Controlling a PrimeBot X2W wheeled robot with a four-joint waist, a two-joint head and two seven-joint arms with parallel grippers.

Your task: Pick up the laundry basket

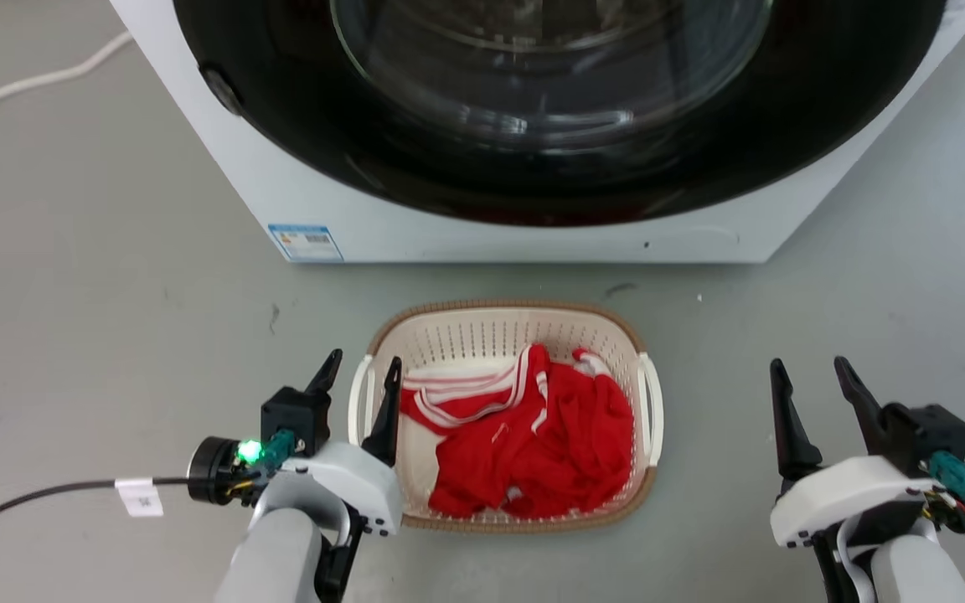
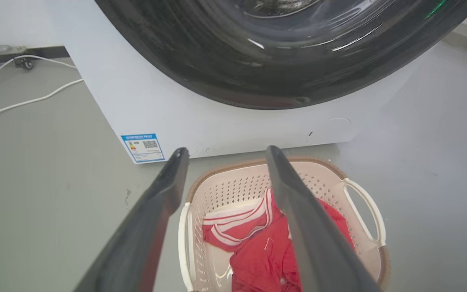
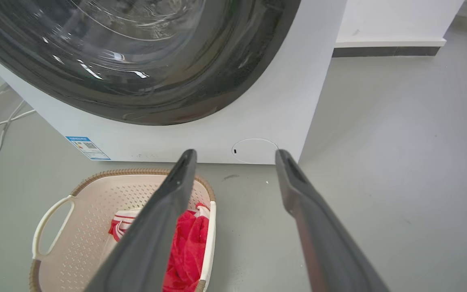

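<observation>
Basket [image 1: 506, 305]: on floor [image 1: 114, 293], unlifted. Left gripper [image 1: 363, 362]: jaws apart, handle [image 1: 357, 402] not yet between, unclamped. Right gripper [image 1: 808, 364]: jaws apart, basket well to its left. Grasp, lift outstanding

Grey floor [image 1: 114, 335] bears washer [image 1: 533, 239], laundry basket [image 1: 482, 335], cable [image 1: 38, 79].

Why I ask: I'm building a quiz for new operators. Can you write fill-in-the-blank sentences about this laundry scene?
1. The laundry basket holds a crumpled ____ garment with white stripes.
2. The basket stands on the floor directly in front of the ____.
3. The left gripper and the right gripper are both ____, gripping nothing.

Missing words: red; washer; open.
</observation>
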